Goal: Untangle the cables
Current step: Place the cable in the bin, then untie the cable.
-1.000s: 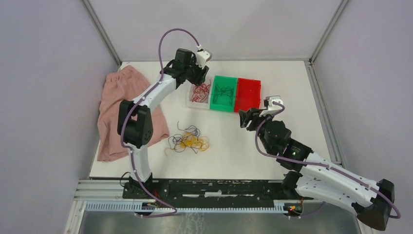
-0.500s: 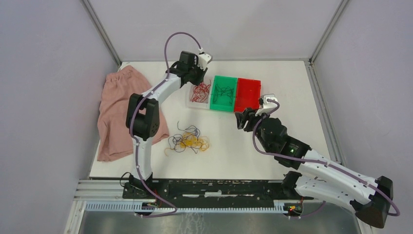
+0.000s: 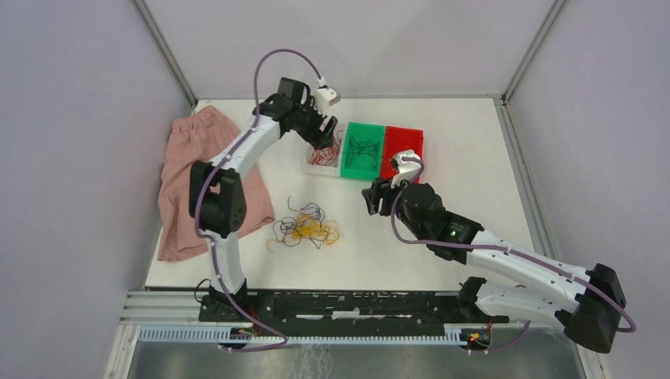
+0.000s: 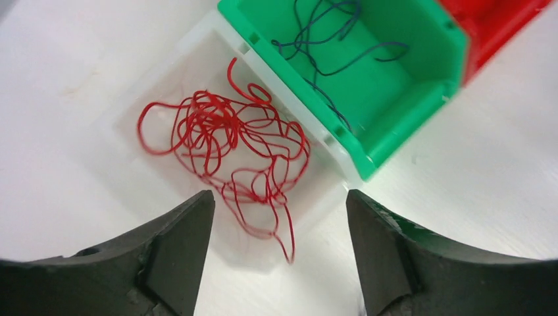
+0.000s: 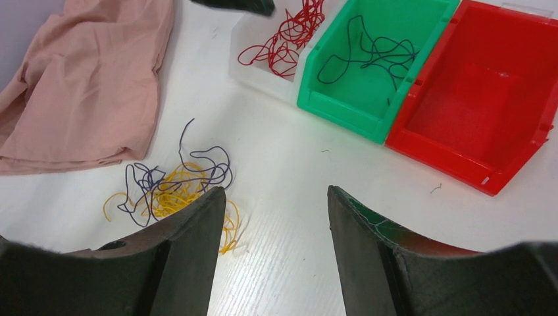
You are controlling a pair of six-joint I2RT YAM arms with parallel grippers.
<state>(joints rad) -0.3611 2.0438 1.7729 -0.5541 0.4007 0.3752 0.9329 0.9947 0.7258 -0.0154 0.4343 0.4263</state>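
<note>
Your left end effector (image 4: 279, 217) hangs wide open, empty, over thin red wires (image 4: 227, 141) in the clear plastic tray (image 4: 177, 72). Your right end effector (image 5: 276, 210), less wide open and also empty, faces the tangled yellow and dark-blue wire heap (image 5: 174, 187) on the white desk (image 5: 296, 164). A coarse grab there probably lifts both colours knotted together.

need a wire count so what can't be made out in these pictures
Loose tangle of thin yellow and dark wires: right wrist view, a finger of the right tool covers its near side; top view, strands too small to trace.
Thin red wires in the clear plastic bin: top view, the left tool covers the bin's far end.
Red plastic bin: top view, the right arm's wrist covers its near corner.
</note>
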